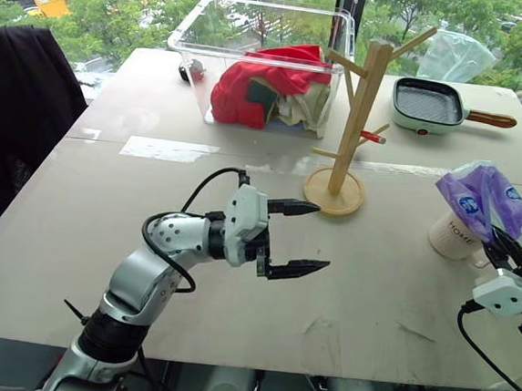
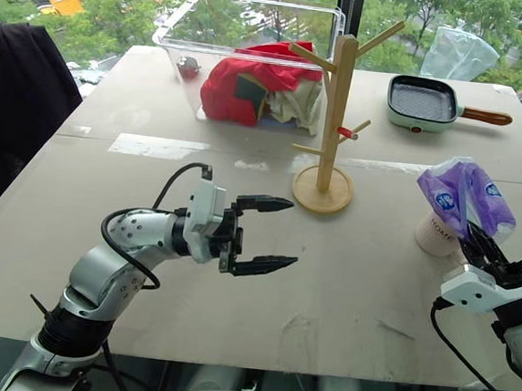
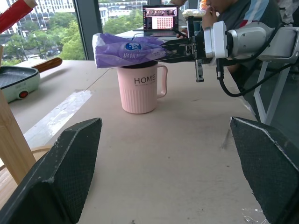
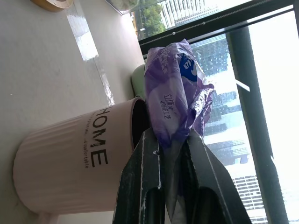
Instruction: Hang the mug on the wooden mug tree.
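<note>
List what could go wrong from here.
1. The right hand is shut on the purple packet over the mug; pulling sideways could tip the mug if the packet catches its rim.
2. The mug stands near the table's right edge, so a knock might send it off.
3. The packet could slip from the hand.

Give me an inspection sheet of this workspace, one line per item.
Surface: table, pale board, taped seam across.
Job's things: mug upright; mug tree pegs bare.
Clutter: purple packet over mug mouth; clear bin of cloths; pan; small red-dark thing beside bin.
Grippers: left gripper open, holding nothing; right gripper shut on packet.
Cables: black cables loop at both wrists.
Surroundings: windows, trees; person with laptop.
</note>
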### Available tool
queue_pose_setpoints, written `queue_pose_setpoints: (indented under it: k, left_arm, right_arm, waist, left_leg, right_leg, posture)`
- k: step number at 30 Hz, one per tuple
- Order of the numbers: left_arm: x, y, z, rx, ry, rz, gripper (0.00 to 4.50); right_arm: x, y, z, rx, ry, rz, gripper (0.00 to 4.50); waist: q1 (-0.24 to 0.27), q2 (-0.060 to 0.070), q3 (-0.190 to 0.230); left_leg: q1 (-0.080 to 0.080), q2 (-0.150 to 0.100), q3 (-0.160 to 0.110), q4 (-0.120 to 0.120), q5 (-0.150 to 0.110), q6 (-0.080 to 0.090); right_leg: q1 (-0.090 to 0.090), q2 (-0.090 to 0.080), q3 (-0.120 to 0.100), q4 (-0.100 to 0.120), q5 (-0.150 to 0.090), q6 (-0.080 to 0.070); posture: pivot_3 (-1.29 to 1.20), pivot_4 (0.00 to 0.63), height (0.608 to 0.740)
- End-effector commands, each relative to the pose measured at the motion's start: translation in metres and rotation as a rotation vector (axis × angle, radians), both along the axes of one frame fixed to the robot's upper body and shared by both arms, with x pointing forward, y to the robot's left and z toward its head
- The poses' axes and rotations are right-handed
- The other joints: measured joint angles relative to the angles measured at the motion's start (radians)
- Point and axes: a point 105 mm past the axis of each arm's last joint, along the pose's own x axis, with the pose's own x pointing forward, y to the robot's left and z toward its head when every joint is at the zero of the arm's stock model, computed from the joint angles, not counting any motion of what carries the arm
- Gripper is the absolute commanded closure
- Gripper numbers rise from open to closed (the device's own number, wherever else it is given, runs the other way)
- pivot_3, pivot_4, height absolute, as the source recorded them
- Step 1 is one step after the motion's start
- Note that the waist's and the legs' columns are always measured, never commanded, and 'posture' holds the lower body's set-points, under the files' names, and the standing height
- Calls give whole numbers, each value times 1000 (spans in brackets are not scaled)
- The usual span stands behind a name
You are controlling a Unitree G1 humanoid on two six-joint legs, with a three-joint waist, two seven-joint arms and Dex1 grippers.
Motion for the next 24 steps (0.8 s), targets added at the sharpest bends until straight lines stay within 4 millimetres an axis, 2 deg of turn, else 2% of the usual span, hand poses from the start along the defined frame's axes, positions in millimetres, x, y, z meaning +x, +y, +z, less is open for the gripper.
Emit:
queue_pose_setpoints:
  k: [1, 7, 14, 16, 20, 21, 22, 24]
  left_arm:
    - [-6, -8, 8, 1, -45, -51, 0]
    - [-5, -19, 12, -1, -51, -87, 0]
    - [-9, -31, 12, -5, -45, -147, 0]
    - [-11, -35, 12, -12, -44, -167, 0]
    - [-12, -39, 13, -17, -44, -181, 0]
    - [-11, -39, 13, -17, -44, -181, 0]
    - [-11, -39, 12, -15, -44, -181, 0]
    - [-10, -39, 12, -13, -44, -181, 0]
  right_arm:
    - [-13, -18, 29, -11, -131, -76, 4448]
    - [-36, -68, 38, -5, -135, -296, 4448]
    - [-64, -119, 20, 67, -43, -570, 4448]
    - [-70, -130, 8, 98, 21, -639, 4448]
    - [-75, -131, 3, 146, 49, -667, 2956]
    - [-75, -131, 3, 152, 49, -669, 2765]
    - [-77, -131, 1, 175, 53, -677, 2156]
    - [-80, -127, -6, 229, 84, -672, 1303]
  waist:
    - [3, 0, 0]
    - [2, 0, 0]
    - [0, 0, 0]
    - [0, 0, 0]
    - [-1, 1, -1]
    - [-1, 1, -1]
    - [-2, 1, -1]
    - [0, 1, -1]
  left_leg:
    - [0, 0, 0, 0, 0, 0]
    - [0, -1, 0, 0, 0, 0]
    - [0, 0, 0, 0, 0, 0]
    - [1, 0, 0, 0, 0, 0]
    - [1, 0, 0, 0, 0, 0]
    - [1, 0, 0, 0, 0, 0]
    - [1, 0, 0, 0, 0, 0]
    - [1, 0, 0, 0, 0, 0]
  right_leg:
    - [0, 0, 0, 0, 0, 0]
    - [1, 0, 0, 0, 0, 0]
    - [1, 1, 1, 0, 0, 0]
    - [1, 1, 1, 0, 0, 0]
    - [1, 1, 2, 0, 0, 0]
    - [1, 1, 2, 0, 0, 0]
    - [1, 1, 2, 0, 0, 0]
    - [1, 1, 2, 0, -1, 2]
  posture:
    - [0, 150, 740]
    - [0, 150, 740]
    - [0, 150, 740]
    - [0, 150, 740]
    - [0, 150, 740]
    - [0, 150, 740]
    - [0, 150, 740]
    - [0, 150, 740]
